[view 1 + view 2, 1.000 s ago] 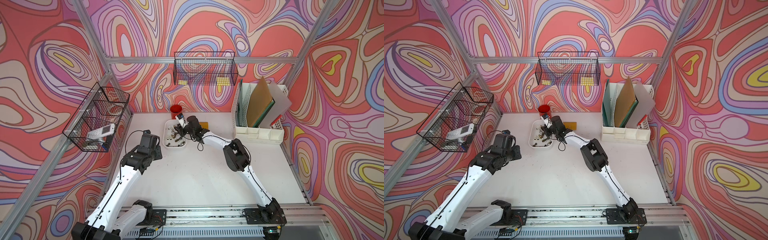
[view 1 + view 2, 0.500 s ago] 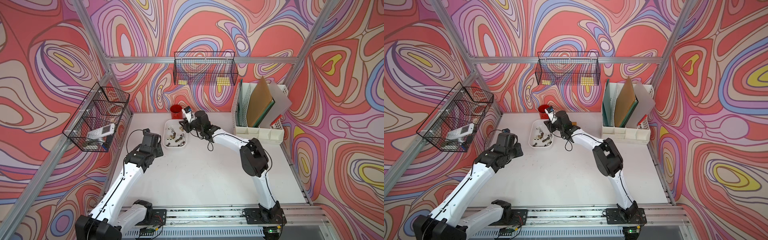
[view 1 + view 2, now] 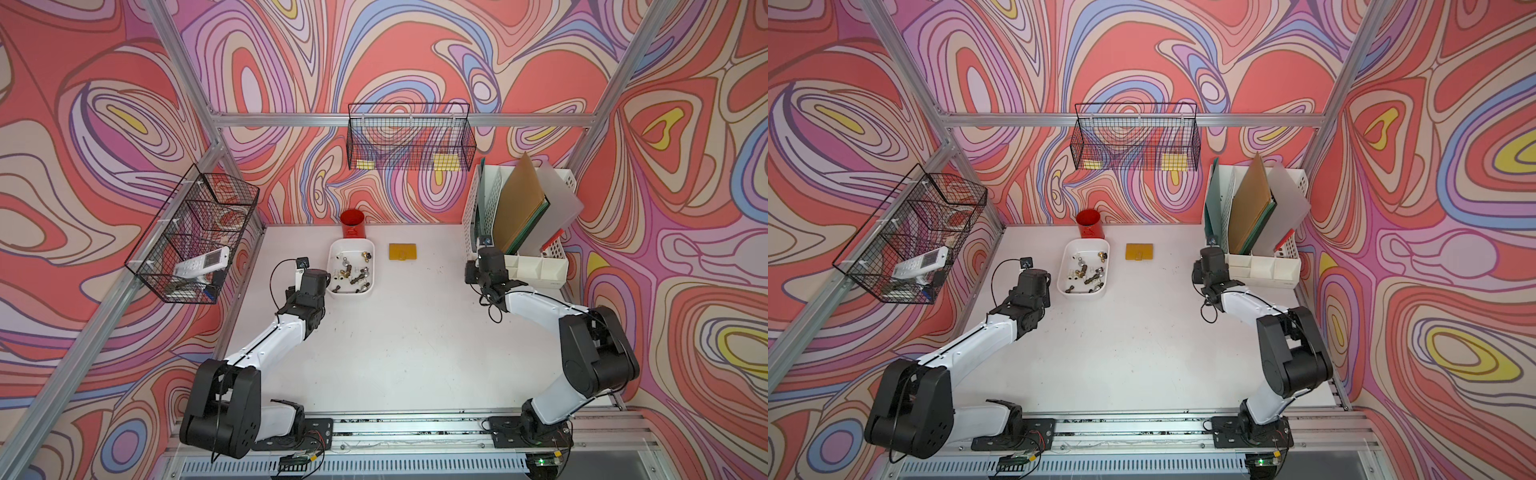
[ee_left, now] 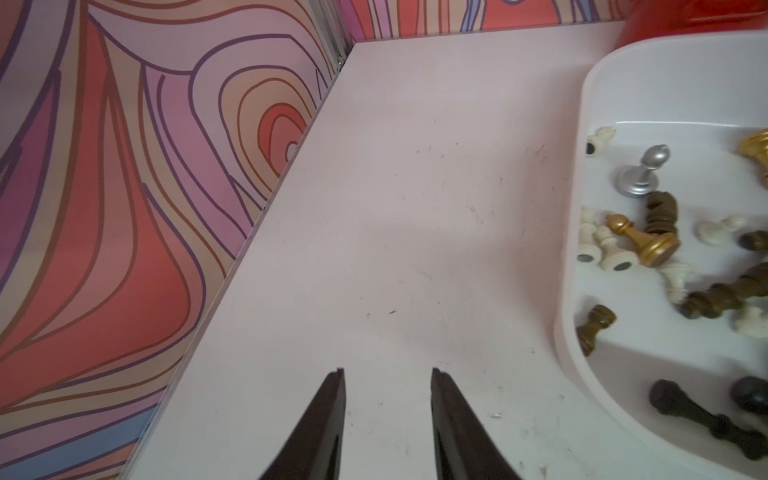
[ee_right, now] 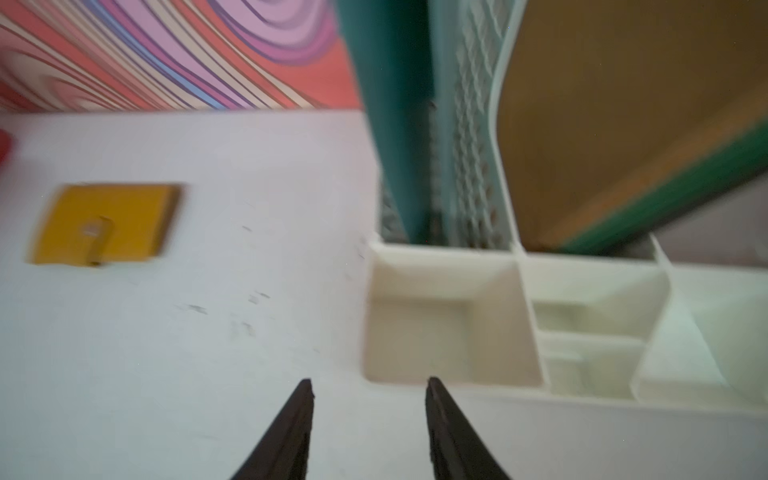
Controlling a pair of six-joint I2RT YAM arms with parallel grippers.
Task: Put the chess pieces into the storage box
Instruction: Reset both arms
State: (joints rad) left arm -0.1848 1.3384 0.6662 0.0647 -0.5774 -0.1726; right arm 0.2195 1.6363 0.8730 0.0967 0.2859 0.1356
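Both parted: left gripper (image 4: 386, 374) beside storage box (image 4: 566, 291) of chess pieces (image 4: 640, 244), right gripper (image 5: 370, 384) apart.

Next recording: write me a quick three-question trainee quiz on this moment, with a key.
1. True or false: every chess piece in view lies in the box.
2. The red cup stands: A) at the box's far end, B) inside the box, C) tipped on its side.
3. Fill in: the left hand and right hand are both ___, holding nothing.
Key: 1 true; 2 A; 3 open.
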